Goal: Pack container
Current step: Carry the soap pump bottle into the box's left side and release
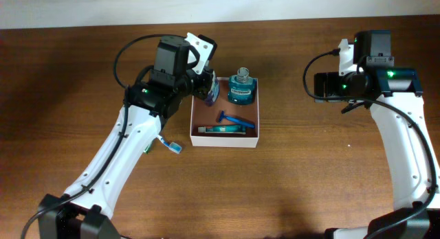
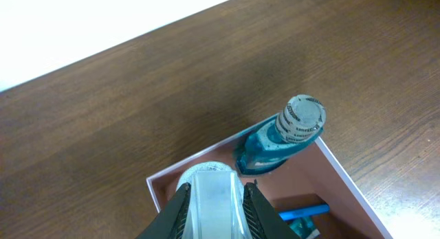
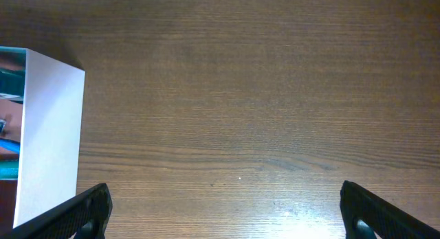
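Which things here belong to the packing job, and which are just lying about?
Job: container; bottle, razor and teal tube inside it; pale item in left gripper.
Lying about: toothbrush on the table outside it, probably still to pack; right gripper, open, holding nothing.

Pale item [image 2: 212, 194], perhaps a bottle, lower end out of frame.

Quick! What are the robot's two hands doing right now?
Left hand: closed on a whitish bottle over the container.
Right hand: open, holding nothing.
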